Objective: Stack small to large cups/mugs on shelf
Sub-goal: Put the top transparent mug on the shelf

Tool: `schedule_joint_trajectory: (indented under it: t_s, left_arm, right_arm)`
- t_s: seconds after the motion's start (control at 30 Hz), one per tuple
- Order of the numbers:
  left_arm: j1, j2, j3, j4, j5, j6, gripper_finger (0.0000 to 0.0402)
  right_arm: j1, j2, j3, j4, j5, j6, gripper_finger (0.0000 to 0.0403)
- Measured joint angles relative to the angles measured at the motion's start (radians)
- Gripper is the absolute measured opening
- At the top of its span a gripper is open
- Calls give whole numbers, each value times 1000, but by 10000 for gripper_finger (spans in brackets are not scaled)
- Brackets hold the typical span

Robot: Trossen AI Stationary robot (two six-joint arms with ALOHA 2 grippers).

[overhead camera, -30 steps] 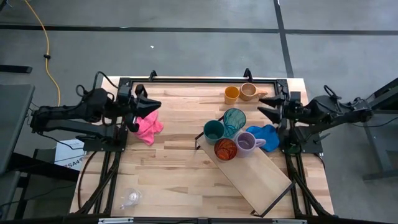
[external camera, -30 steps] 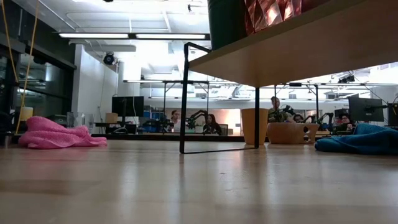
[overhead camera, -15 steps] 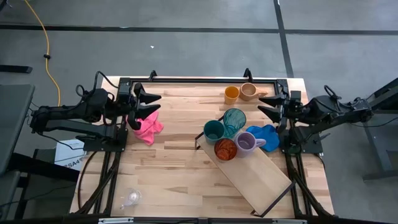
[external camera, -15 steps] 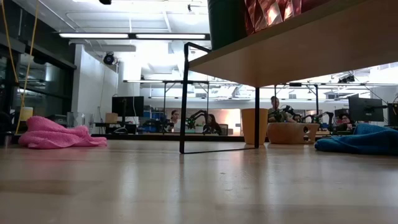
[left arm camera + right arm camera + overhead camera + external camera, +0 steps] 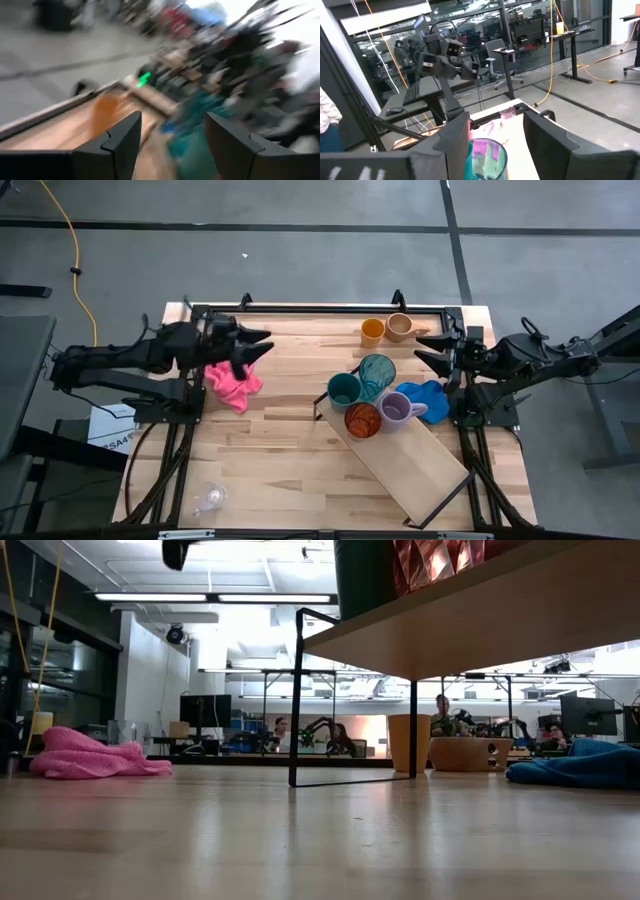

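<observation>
The shelf, a light-wood board on a black frame, lies slantwise at the table's right. On its far end stand a teal tumbler, a green cup, an orange mug and a purple mug. A yellow mug and a tan mug stand at the far edge. A clear glass stands near left. My left gripper hangs open over the far left, above the pink cloth's far end. My right gripper waits open at the far right, holding nothing.
A pink cloth lies crumpled at the left and a blue cloth beside the purple mug. The low view looks under the shelf's board past its black leg. Bare wood stretches across the table's middle and near left.
My left gripper has opened its shut fingers, then reached a little toward the table's right, above the pink cloth, turning its wrist; one finger now shows at the top of the low view. The cloth and cups have stayed put.
</observation>
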Motion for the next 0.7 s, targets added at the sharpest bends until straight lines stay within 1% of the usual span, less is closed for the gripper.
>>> schedule_joint_trajectory:
  t_s: [0.1,0.17,0.23,0.3,0.37,0.43,0.5,0.6,0.7]
  left_arm:
    - [65,105,135,-250,-43,-95,202]
    - [138,188,243,-497,-55,-174,202]
    - [223,271,341,-719,-58,-185,202]
    - [307,346,408,-922,-59,-185,202]
    - [382,411,437,-1040,-60,-181,202]
    - [459,454,433,-1118,-59,-159,202]
    - [521,479,412,-1135,-60,-145,202]
    - [601,497,354,-1089,-57,-116,202]
    - [655,496,300,-1042,-51,-108,202]
  right_arm:
    - [0,0,0,-6,0,0,177]
    - [0,0,0,-15,0,0,177]
    - [0,0,0,-23,0,0,177]
    - [0,0,0,-28,0,0,177]
    - [0,0,0,-37,0,0,177]
    - [0,0,0,-43,0,0,177]
    - [0,0,0,-43,0,0,177]
    - [0,0,0,-44,0,13,177]
    - [0,0,0,-47,0,20,177]
